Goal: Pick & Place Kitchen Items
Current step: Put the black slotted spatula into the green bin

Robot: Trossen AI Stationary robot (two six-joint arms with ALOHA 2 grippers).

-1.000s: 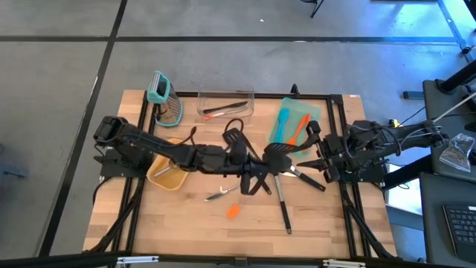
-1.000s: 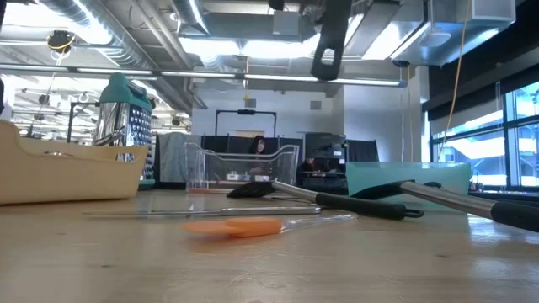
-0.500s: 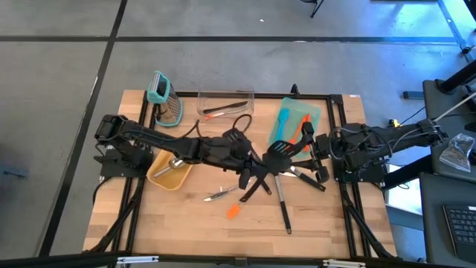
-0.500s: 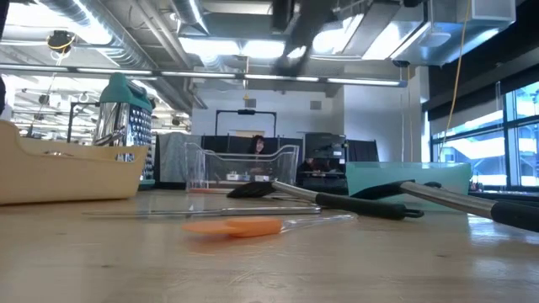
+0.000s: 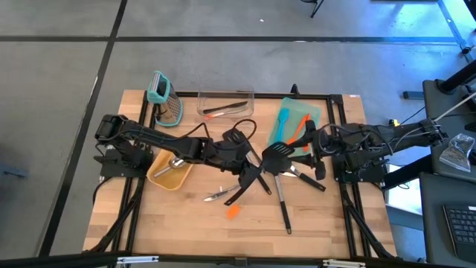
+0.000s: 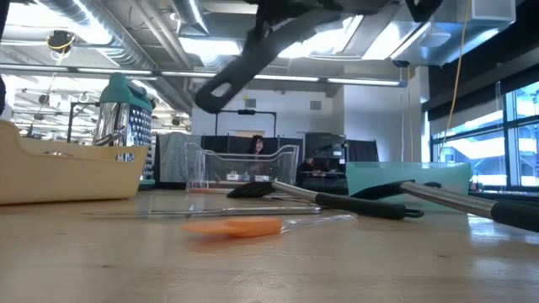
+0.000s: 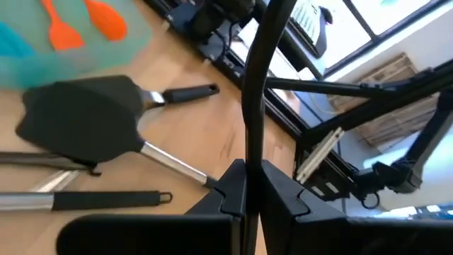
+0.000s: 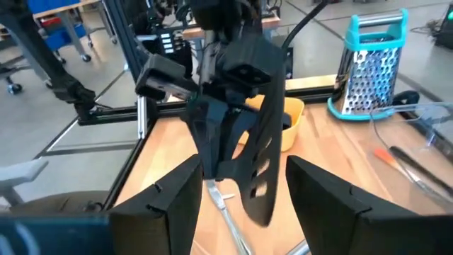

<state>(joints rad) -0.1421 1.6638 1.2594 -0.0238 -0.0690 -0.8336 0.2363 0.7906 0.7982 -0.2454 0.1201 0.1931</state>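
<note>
Lying nearest the bench's (image 5: 111, 223) front edge, an orange spatula (image 5: 234, 211) sits beside a thin metal piece (image 5: 217, 196), with a long black-handled turner (image 5: 282, 199) stretching back toward mid-bench. Above them the left gripper (image 5: 242, 165) hangs over the centre, fingers clamped on the handle of a black slotted turner (image 5: 251, 179) held clear of the wood; the low view shows it tilted in the air (image 6: 248, 61), and the left wrist view shows the thin handle (image 7: 256, 85) pinched between the dark fingers (image 7: 279, 193). Just to the right, another black turner (image 5: 278, 153) rests flat on the bench. The right gripper (image 5: 316, 152) waits near the bench's right side with its fingers about half open, holding nothing. At the left stands a yellow bin (image 5: 168, 168). Farther back, orange and teal spatulas (image 5: 291, 125) lie in a teal bin (image 5: 314, 113), a clear container (image 5: 224, 103) holds utensils, and a teal-handled grater (image 5: 165, 98) stands at the far left corner.
</note>
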